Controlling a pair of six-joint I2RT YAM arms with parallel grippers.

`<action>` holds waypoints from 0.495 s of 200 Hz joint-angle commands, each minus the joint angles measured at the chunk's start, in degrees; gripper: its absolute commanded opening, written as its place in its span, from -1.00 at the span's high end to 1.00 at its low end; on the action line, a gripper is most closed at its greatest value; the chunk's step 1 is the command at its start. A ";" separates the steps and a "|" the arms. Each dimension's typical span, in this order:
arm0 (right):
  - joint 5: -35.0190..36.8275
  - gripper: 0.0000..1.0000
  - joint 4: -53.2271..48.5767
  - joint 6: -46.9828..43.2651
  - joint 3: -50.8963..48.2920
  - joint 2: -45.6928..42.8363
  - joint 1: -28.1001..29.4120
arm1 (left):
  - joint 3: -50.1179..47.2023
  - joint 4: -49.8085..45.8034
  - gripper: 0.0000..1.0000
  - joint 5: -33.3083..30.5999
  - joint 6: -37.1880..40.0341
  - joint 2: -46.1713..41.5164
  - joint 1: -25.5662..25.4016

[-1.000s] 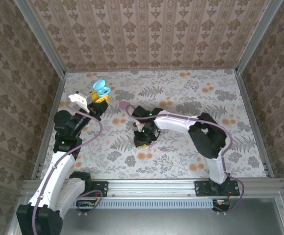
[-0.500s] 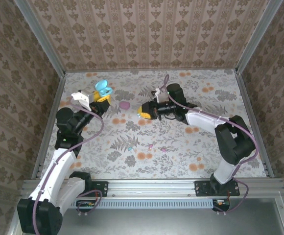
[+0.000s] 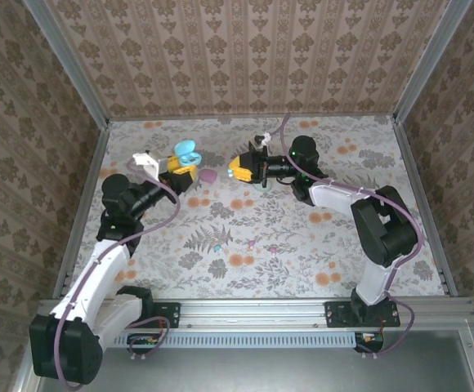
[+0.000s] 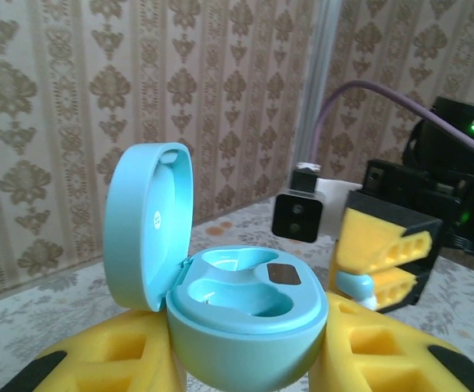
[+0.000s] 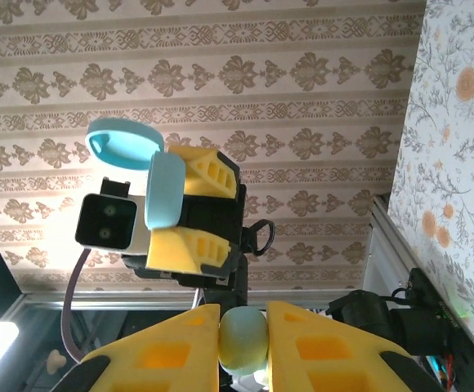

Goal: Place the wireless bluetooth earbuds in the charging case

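My left gripper (image 3: 180, 169) is shut on the open light-blue charging case (image 3: 186, 152), held above the back left of the table. In the left wrist view the case (image 4: 249, 322) sits between my yellow fingers (image 4: 98, 359), its lid (image 4: 143, 224) hinged up and both wells empty. My right gripper (image 3: 239, 168) faces it from the right, a short gap apart, shut on a teal-green earbud (image 5: 243, 341). That earbud (image 4: 355, 284) also shows at the right gripper's tips in the left wrist view. Three more tiny earbuds (image 3: 252, 242) (image 3: 274, 247) lie on the table's middle.
A small pink rounded case (image 3: 209, 175) lies on the floral table (image 3: 302, 261) just below the gap between the grippers. Patterned walls (image 3: 245, 57) close in the back and sides, with metal posts (image 3: 98, 147) at the corners. A metal rail (image 3: 245, 310) runs along the near edge.
My right arm rose from the table's middle and swung back to face the left gripper, earbud in its fingers. My left gripper moved right with the open case.
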 commanded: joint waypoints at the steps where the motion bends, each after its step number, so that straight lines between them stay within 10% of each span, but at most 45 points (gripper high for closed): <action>1: -0.13 0.60 0.41 -0.30 1.72 -1.07 -0.29 | 2.16 2.57 0.31 4.81 3.23 1.09 -1.17; 34: 0.17 0.58 -24.58 -18.85 4.42 -6.81 -0.35 | 1.79 2.12 0.31 5.45 5.47 2.68 -2.86; 99: 3.07 0.59 -41.00 -34.49 8.04 -13.19 -0.27 | 1.93 2.79 0.31 6.32 9.24 5.34 -5.23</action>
